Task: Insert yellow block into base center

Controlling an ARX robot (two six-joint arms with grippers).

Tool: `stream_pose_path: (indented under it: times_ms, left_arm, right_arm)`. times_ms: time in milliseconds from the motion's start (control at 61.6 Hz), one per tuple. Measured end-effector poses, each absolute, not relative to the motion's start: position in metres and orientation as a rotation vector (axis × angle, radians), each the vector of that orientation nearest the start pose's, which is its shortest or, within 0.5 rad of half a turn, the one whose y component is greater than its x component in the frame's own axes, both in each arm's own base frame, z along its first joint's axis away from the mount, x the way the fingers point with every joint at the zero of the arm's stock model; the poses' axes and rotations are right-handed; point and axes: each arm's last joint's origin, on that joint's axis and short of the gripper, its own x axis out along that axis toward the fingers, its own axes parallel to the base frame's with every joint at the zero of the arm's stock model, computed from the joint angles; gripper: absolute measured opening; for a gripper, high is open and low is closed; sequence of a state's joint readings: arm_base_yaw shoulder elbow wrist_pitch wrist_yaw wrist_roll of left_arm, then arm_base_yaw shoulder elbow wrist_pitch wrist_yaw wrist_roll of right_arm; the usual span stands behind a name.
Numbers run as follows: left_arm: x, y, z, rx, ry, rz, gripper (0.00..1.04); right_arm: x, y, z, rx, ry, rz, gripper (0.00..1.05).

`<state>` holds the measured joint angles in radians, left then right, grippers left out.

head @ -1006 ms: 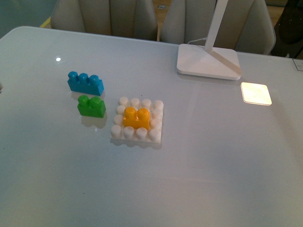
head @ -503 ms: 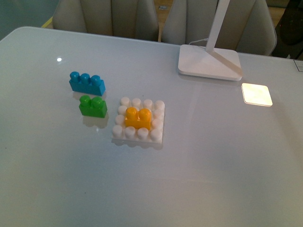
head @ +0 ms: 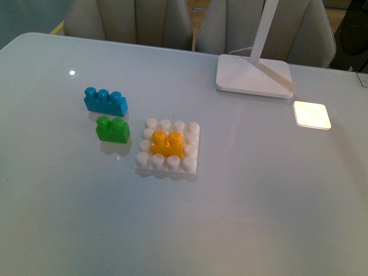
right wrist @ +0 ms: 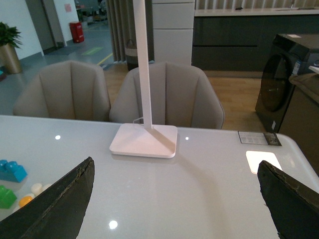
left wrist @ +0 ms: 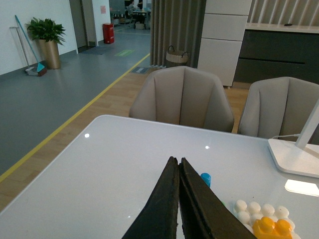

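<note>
The yellow block sits seated among the middle studs of the white base near the table's centre; no arm shows in the front view. In the left wrist view the block and base lie beside my left gripper, whose dark fingers are shut with nothing between them, held above the table. My right gripper is open and empty, high over the table's right part, with the block far off to one side.
A green two-stud brick and a blue three-stud brick stand left of the base. A white lamp stands at the back right, with a bright light patch beside it. Chairs line the far edge.
The view has shifted very slightly since a second ago; the bricks and base have kept their places relative to each other.
</note>
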<state>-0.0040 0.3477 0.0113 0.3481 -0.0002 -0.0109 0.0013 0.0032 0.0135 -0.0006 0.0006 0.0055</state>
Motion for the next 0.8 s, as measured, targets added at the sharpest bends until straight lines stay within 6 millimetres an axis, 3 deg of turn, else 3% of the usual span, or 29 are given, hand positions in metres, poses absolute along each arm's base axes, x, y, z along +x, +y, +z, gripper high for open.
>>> stream_pose_path:
  times_ms: [795]
  left_arm:
    - [0.097,0.000,0.167,-0.011,-0.007,-0.004,0.03]
  right_arm:
    - [0.097,0.000,0.168,0.005,-0.010,0.001,0.96]
